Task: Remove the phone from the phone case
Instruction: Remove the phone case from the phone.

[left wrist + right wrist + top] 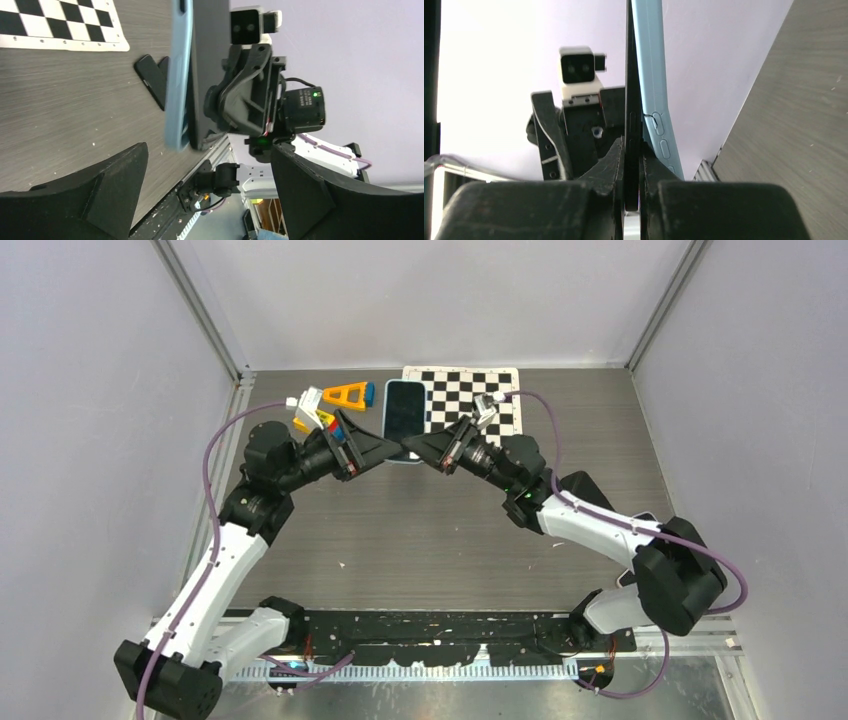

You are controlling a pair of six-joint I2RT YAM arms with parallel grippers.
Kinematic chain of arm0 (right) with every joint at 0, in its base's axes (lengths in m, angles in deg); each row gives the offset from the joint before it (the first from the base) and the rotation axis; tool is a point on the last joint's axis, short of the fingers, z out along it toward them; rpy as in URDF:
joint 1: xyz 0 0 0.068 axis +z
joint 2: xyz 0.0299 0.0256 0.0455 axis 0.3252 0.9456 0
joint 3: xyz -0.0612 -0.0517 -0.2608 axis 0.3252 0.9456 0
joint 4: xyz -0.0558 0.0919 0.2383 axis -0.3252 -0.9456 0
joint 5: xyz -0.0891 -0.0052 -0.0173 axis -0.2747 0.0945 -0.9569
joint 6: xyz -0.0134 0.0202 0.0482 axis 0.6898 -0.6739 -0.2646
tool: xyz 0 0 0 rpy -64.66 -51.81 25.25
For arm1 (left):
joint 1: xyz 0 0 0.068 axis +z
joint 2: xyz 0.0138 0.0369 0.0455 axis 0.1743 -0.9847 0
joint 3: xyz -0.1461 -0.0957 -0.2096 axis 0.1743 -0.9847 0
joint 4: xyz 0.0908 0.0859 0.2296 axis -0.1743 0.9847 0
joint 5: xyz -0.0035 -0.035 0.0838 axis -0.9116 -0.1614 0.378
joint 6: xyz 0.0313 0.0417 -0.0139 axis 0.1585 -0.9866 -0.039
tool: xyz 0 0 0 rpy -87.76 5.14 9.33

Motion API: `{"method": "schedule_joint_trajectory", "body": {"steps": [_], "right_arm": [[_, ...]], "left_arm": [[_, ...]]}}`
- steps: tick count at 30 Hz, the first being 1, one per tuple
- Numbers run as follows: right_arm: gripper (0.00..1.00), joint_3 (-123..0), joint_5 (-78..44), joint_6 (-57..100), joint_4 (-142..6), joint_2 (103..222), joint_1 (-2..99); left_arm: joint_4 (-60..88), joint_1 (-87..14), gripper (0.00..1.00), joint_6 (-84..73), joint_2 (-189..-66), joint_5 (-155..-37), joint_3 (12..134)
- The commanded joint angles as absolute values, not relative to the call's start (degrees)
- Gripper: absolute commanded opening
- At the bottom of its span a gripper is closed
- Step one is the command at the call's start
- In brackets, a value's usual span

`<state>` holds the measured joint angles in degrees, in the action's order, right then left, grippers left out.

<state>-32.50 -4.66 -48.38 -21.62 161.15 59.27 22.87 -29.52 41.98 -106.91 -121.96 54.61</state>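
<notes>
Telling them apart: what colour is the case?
Case light blue; best in right wrist view.

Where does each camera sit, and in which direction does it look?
Top external: high behind the robot, looking down on the table; both arms show, the left gripper and right gripper at the phone.
Left wrist: faces the right gripper across the phone's edge; its own open fingers frame the view.
Right wrist: faces the left gripper; its own fingers clamp the phone.
Both wrist views share the phone and blue case, seen from opposite sides.
</notes>
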Motion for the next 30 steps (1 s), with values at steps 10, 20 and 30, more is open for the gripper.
{"method": "schedule_joint_trajectory", "body": {"steps": [10, 20, 30], "right_arm": [[0.01, -35.7, -7.2, -59.9, -22.1, 154.1, 56.4], [0.01, -36.9, -6.7, -66.5, -26.0, 153.1, 56.5], [0.01, -36.4, -5.7, -75.8, -19.7, 153.7, 56.9]], "left_arm": [[12.1, -29.5, 0.97, 40.7, -103.0, -119.0, 47.5], [7.8, -29.5, 0.92, 41.4, -105.8, -120.0, 49.1], [6.5, -29.5, 0.75, 42.8, -106.0, -119.1, 49.3]]}}
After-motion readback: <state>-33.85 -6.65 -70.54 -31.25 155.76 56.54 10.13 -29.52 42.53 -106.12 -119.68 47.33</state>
